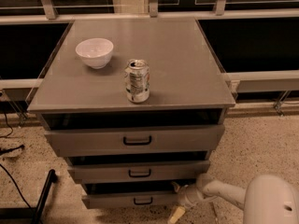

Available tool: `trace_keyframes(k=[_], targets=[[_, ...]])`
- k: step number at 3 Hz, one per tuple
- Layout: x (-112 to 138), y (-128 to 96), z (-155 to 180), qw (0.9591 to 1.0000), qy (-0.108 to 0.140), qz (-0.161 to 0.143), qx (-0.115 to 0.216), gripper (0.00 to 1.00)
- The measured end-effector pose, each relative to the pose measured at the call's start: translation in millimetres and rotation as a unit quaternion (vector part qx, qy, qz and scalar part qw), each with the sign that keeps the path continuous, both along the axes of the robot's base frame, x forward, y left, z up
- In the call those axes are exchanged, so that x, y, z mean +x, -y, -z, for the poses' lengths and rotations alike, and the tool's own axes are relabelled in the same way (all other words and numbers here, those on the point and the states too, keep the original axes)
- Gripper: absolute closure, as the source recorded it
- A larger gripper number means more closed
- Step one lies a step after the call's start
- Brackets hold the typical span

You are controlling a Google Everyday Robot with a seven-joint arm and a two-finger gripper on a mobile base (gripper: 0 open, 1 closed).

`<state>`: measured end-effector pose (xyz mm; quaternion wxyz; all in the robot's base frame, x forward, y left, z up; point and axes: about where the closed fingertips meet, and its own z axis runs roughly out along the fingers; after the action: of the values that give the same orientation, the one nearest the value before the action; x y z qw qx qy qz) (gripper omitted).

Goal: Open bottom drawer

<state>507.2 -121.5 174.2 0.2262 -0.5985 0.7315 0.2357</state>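
**Bottom drawer (pixel 112 200): gripper (pixel 176 200) at its right end**

Grey flat front w/ a small black loop handle (pixel 143 200) at ctr. It is the lowest and narrowest-looking of 3 under the bench (pixel 187 69), w/ a dark gap above it. Gripper sits low, near the floor (pixel 252 143); jaws spread, pinching nothing. Can (pixel 137 80) on the bench has print, unreadable. White bowl (pixel 95 52) stands behind it, to the left. Open speckled floor to the right; black pole (pixel 43 195) low left.
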Motion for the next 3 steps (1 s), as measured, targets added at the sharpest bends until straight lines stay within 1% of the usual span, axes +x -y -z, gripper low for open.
trace_keyframes(k=[1,2,3], targets=[[0.0,0.0,-3.4,1.0000,0.000,0.000,0.000,0.00],[-9.8,3.6,-3.1,0.9997,-0.022,0.007,-0.001,0.00],[-9.8,3.6,-7.4,0.9997,-0.022,0.007,-0.001,0.00]])
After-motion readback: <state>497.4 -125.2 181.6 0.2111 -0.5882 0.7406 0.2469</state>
